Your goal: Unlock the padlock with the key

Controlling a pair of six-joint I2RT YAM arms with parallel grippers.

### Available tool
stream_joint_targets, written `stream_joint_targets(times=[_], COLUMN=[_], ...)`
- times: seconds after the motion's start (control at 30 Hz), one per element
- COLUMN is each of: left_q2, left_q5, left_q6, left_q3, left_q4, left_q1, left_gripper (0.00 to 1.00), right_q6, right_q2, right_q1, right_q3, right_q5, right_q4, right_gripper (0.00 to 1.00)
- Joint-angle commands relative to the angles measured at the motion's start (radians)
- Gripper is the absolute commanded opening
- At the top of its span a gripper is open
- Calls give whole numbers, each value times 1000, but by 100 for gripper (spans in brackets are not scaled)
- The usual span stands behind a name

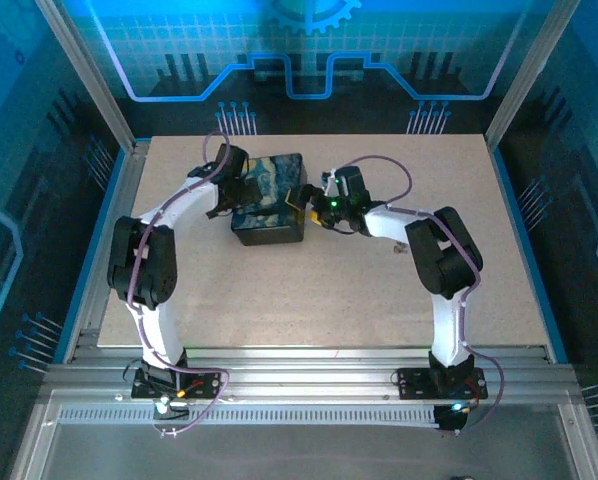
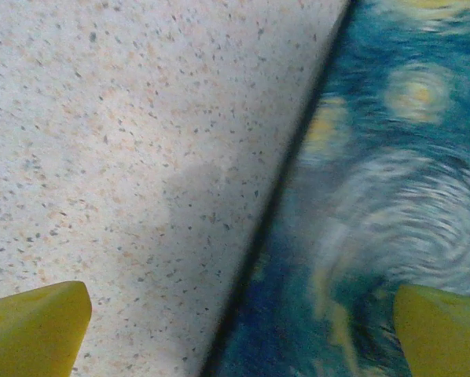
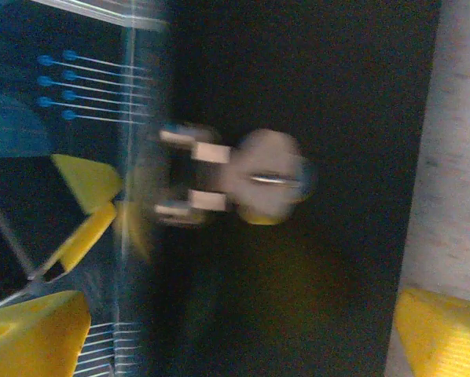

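On the dark side wall of the box (image 1: 269, 205), facing your right arm, hangs the padlock (image 3: 260, 182), a small silvery body with its shackle end toward the lid. A yellowish smear (image 3: 255, 218) under it may be the key, but it's too blurred to call. Your right gripper (image 3: 235, 338) is released: jaws spread wide, nothing between them, lined up just short of the lock. Your left gripper (image 2: 235, 338) is also released, straddling the box's opposite edge with one finger over the table (image 2: 101, 118) and one over the swirly blue-and-yellow lid, clamping nothing.

Risks as I read them:
- Nothing pins the box, so any push from the right will likely slide it or turn it toward the left arm.
- The lock looks free to swing, so a nudge moves the keyhole off line.
- With jaws this wide, you could close on the lock body instead of the key, or flick the key out.
- The right wrist view is smeared, so don't trust it for fine alignment until it sharpens.
- Both wrists sit near each other across a narrow box, so watch for a clash.

The surface is a flat, pale, speckled top, which probably gives the box little grip. The cell has aluminium rails at the near edge, metal corner posts and blue-lit panels with circuit graphics behind.
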Motion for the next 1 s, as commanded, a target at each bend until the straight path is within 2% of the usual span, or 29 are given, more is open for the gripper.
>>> stream_joint_targets(times=[0.0, 0.2, 0.33, 0.47, 0.67, 0.77, 0.9, 0.97], left_q2=[25, 27, -36, -129, -226, -251, -260, -262], left_q5=[9, 12, 16, 27, 28, 31, 20, 18], left_q6=[-22, -27, 12, 50, 48, 46, 44, 46], left_q3=[-50, -69, -52, -22, -13, -24, -29, -26], left_q4=[5, 8, 3, -11, -49, -54, -65, -65], left_q1=[4, 22, 24, 26, 27, 27, 27, 29], left_gripper=[99, 99, 99, 99, 99, 99, 99, 99], right_q6=[-48, -84, -114, -193, -204, -181, -33, 2], right_q2=[-1, -18, -29, -11, 69, 117, 140, 125], right_q1=[-21, -23, -14, 33, 113, 157, 174, 165], right_q3=[-17, -10, 6, 87, 210, 280, 271, 251], right_q5=[20, 27, 22, 32, 26, -47, -202, -252], right_q4=[-55, -96, -116, -209, -230, -200, 22, 78], right_gripper=[100, 100, 100, 99, 96, 97, 96, 96])
